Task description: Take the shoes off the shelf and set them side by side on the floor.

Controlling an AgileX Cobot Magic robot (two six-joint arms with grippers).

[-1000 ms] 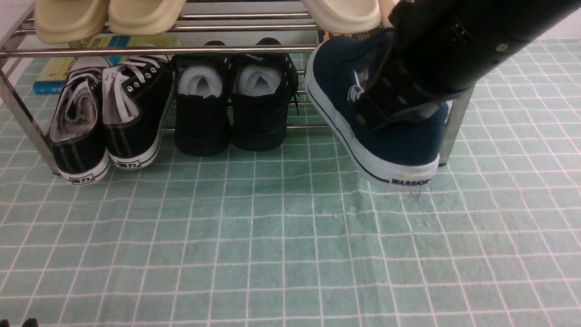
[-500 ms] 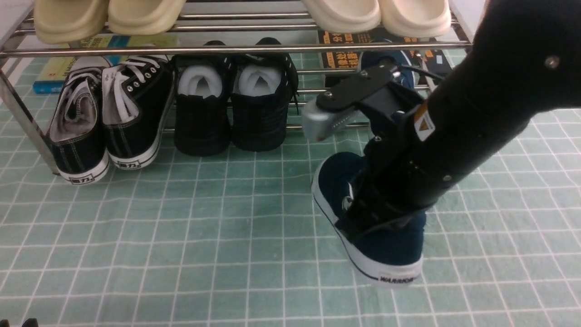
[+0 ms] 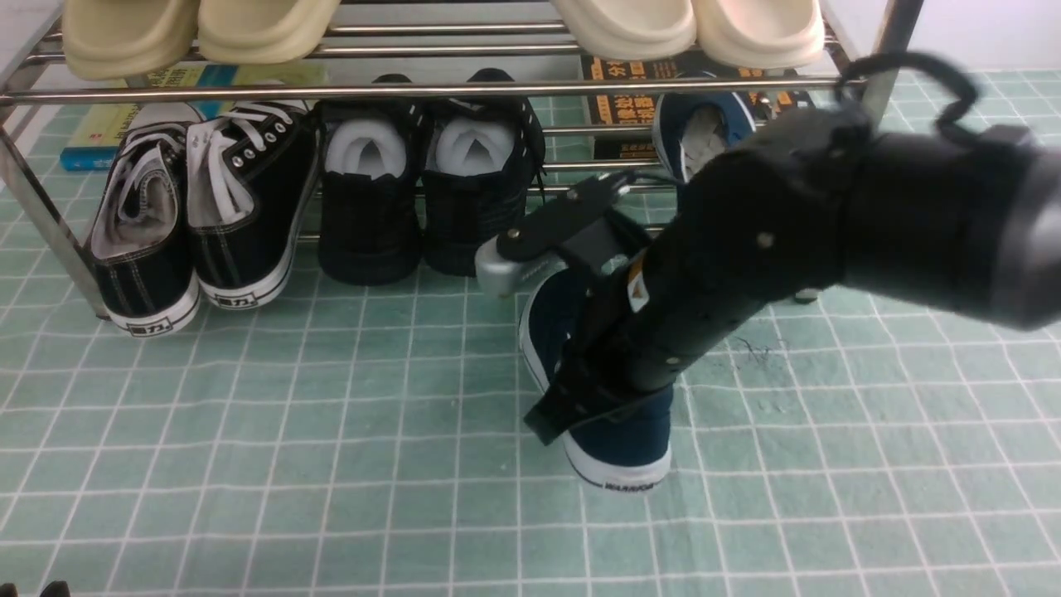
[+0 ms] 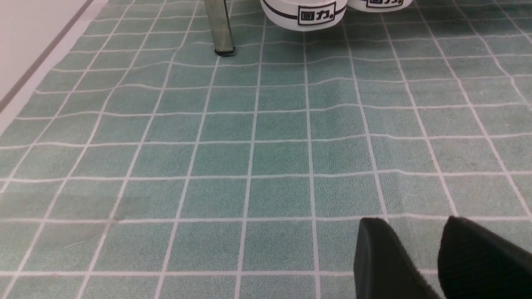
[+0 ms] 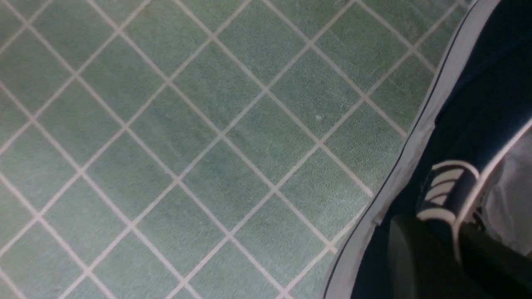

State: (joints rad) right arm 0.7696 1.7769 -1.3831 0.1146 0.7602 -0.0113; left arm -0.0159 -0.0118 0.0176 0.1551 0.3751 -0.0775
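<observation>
My right gripper (image 3: 593, 390) is shut on the collar of one navy shoe (image 3: 617, 431), which it holds tilted, heel toward me, low over the green gridded floor (image 3: 331, 464). Whether the sole touches the floor I cannot tell. In the right wrist view the fingers (image 5: 415, 253) pinch the white-trimmed collar of that shoe (image 5: 474, 104). The other navy shoe (image 3: 704, 133) stands on the lower tier of the chrome shelf (image 3: 331, 89), behind the right arm. Near the front left, my left gripper (image 4: 411, 221) hangs open over bare floor (image 4: 249, 158).
Black lace-up sneakers (image 3: 191, 215) and all-black shoes (image 3: 423, 191) stand on the lower tier. Cream slippers (image 3: 199, 29) sit on the upper tier, and books (image 3: 99, 124) lie behind. A shelf leg (image 4: 220, 29) and a sneaker heel (image 4: 305, 14) show ahead of the left gripper.
My right arm has carried the navy shoe out from the shelf, toward me, leftward and lower. The second navy shoe on the shelf has come into view. The left arm has not moved.
</observation>
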